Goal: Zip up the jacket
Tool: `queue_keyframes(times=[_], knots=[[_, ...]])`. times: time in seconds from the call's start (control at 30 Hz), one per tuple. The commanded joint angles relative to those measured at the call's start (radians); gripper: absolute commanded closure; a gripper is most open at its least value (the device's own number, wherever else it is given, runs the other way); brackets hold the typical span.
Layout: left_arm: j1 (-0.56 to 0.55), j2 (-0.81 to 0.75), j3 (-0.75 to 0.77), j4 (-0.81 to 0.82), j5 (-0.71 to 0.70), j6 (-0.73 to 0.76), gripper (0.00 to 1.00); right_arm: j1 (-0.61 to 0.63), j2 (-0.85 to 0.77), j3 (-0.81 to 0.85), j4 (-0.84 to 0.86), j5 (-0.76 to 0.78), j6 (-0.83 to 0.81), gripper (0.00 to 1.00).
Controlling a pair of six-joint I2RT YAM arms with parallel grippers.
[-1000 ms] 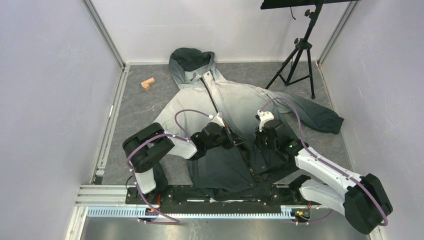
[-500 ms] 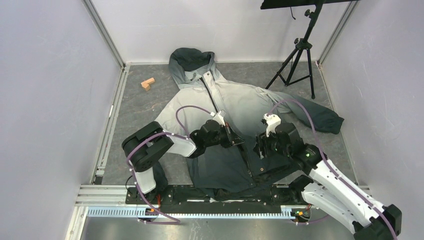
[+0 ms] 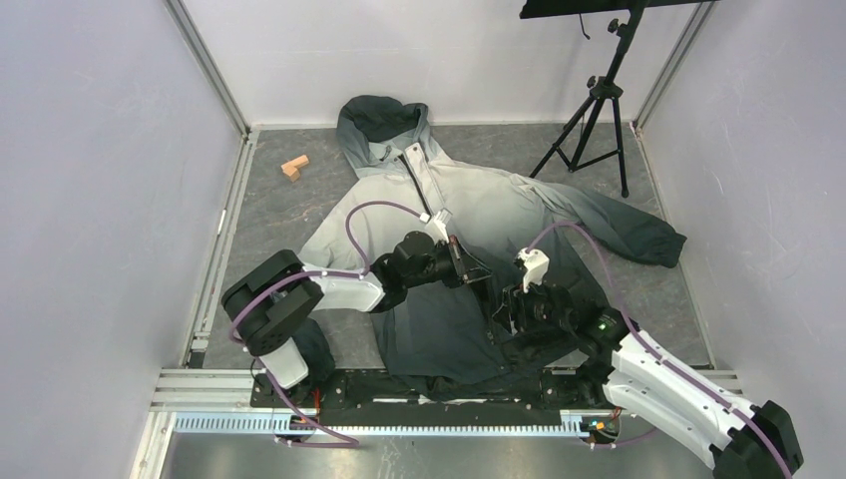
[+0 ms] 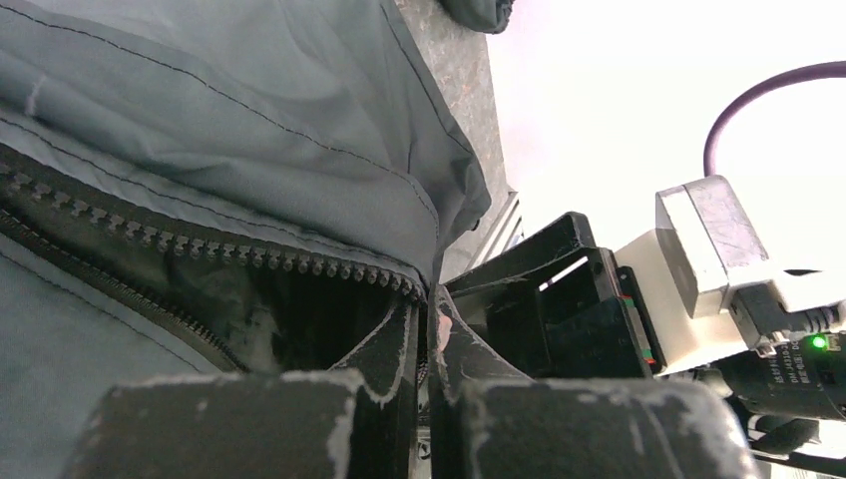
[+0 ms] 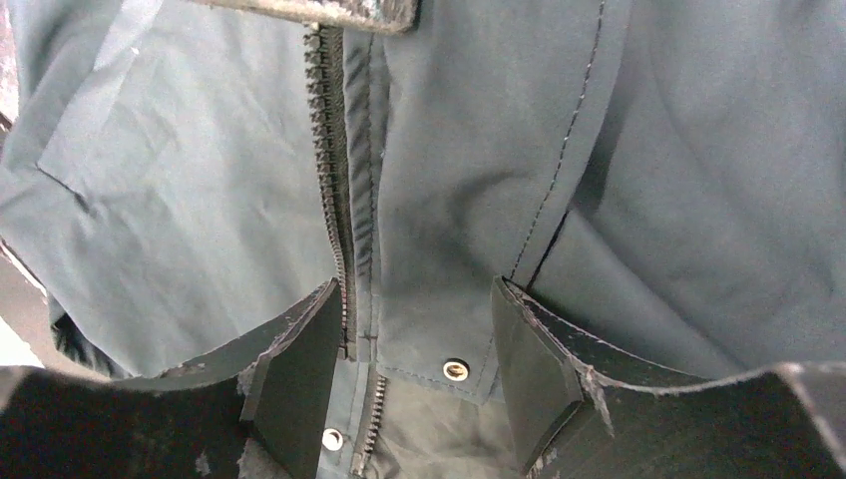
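Note:
The jacket [image 3: 469, 205] lies face up on the floor, its dark hood [image 3: 379, 118] at the far end and the charcoal hem toward me. Below the middle its zipper [image 4: 249, 254] gapes open, the two rows of teeth meeting at my left gripper [image 4: 427, 319]. That gripper [image 3: 479, 275] is shut on the zipper at mid-front. My right gripper [image 3: 509, 314] hangs open just above the hem. Between its fingers lie the zipper's bottom end [image 5: 344, 249] and a metal snap [image 5: 456, 370], and neither finger grips the cloth.
A small wooden block [image 3: 293, 168] lies on the floor at the far left. At the far right stands a black tripod [image 3: 599, 110]. The jacket's right sleeve [image 3: 638, 235] stretches toward the right wall. A metal rail [image 3: 399, 419] runs along the near edge.
My right gripper has opened, let go of the jacket and drawn back toward the hem. My left gripper, still shut, has shifted slightly toward the hood.

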Motion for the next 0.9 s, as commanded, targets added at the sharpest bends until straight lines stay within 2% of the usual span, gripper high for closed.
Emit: queue_keyframes(times=[0.0,0.07,0.2,0.33,0.37,0.43,0.63,0.77,0.87], knots=[[-0.009,-0.064,0.056,-0.04,-0.01,0.041,0.98,0.006,-0.025,-0.006,0.125,0.059,0.048,0.37],[-0.035,-0.086,0.087,-0.139,-0.064,0.085,0.98,0.006,-0.06,-0.009,0.155,0.047,0.049,0.35],[-0.111,-0.142,0.145,-0.306,-0.238,0.164,0.98,0.007,-0.065,-0.041,0.276,-0.098,0.072,0.32],[-0.113,-0.17,0.131,-0.288,-0.281,0.127,0.98,0.007,-0.071,-0.045,0.256,0.06,0.071,0.33],[-0.115,-0.172,0.134,-0.282,-0.276,0.124,0.98,0.006,-0.066,-0.047,0.256,0.096,0.075,0.36],[-0.115,-0.172,0.14,-0.28,-0.27,0.119,0.98,0.006,-0.054,-0.047,0.245,0.137,0.078,0.48],[-0.115,-0.17,0.162,-0.281,-0.225,0.117,0.98,0.006,-0.064,-0.078,0.278,0.173,0.072,0.98],[-0.107,-0.179,0.179,-0.325,-0.213,0.137,0.98,0.006,-0.079,-0.069,0.267,0.182,0.058,1.0],[-0.074,-0.183,0.193,-0.375,-0.163,0.143,0.96,0.006,-0.081,-0.038,0.193,0.183,0.055,1.0]])
